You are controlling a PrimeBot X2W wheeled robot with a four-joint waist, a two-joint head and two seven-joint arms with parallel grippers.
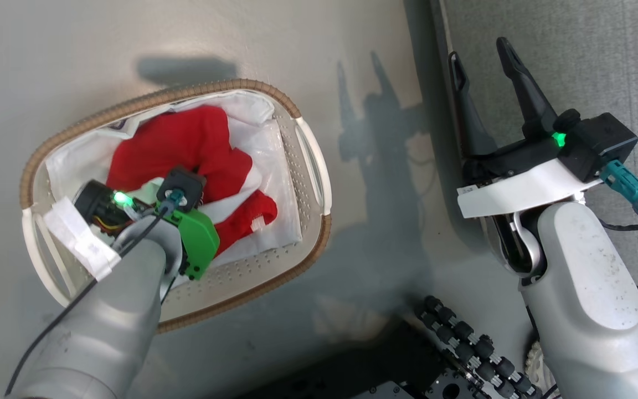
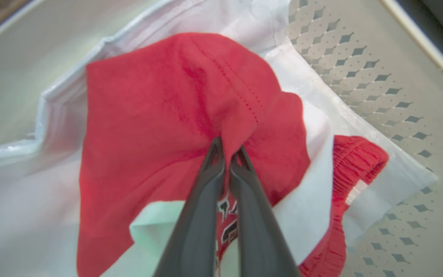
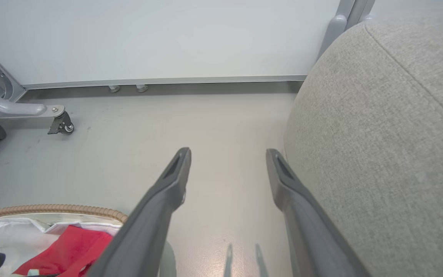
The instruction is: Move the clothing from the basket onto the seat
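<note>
Two dark fingers of my left gripper were pressed together on a raised fold of the clothing, the pinch right at the tips with red cloth puckered between them; the garment lay directly under and ahead of those tips, bunched in the basket, so it was my left arm that had it and not my right; the fabric looked soft and matte, bright red with a line of fine stitching over the crest, broad white panels lower down, and a gathered, ribbed waistband flopped out toward the basket's perforated wall; crumpled as it was, I could make out no clear long axis, only a heap running roughly crosswise in the oval; beneath it the thin white liner lay creased and loose, close enough to the pinch that I judged it might come up with the cloth; the basket itself was hard white plastic dotted with small holes under a brown woven rim, standing on a smooth pale floor; farther off to my right, my right gripper hung with its fingers spread wide and nothing between them, just beside the seat, a rounded bulk of coarse light grey weave with a stitched seam; the lift, I judged, would have to carry the red cloth rightward across the bare floor to that cushion.
</note>
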